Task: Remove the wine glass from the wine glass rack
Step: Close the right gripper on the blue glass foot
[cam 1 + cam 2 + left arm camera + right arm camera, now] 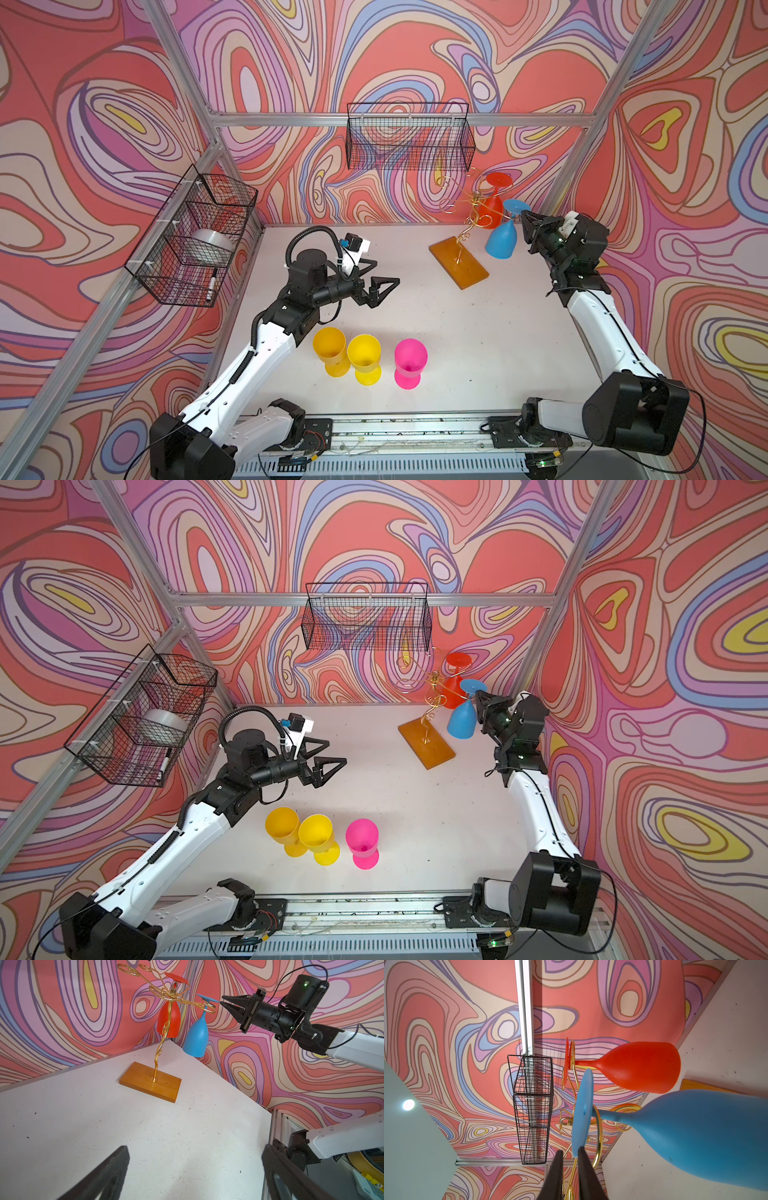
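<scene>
For lettering, the only candidates are a marker in the wire basket on the left wall and a teal-and-yellow thing cut off at the corner of the left wrist view. Both are too small or blurry to read. A pale roll sits in that same basket, hard to make out through the mesh. A second wire basket hangs on the far wall.

The wine glass rack stands at the far right of the table, its gold curls tough to trace against the swirly wallpaper. The blue wine glass hangs upside down off a curl on the rack's right side, slightly tilted. The red wine glass hangs just beyond it, toward the far wall.

The right gripper is right at the rim of the blue glass's foot. Its jaws are nearly together with a thin gap, and the rim sits by one finger. Whether it's actually pinched can't be told.

The left gripper hovers over the middle-left of the table, jaws spread wide with nothing between them. Its fingers are cut off by the wrist view's edge. The left yellow wine glass, the right yellow wine glass and a pink wine glass stand upright near the front.
</scene>
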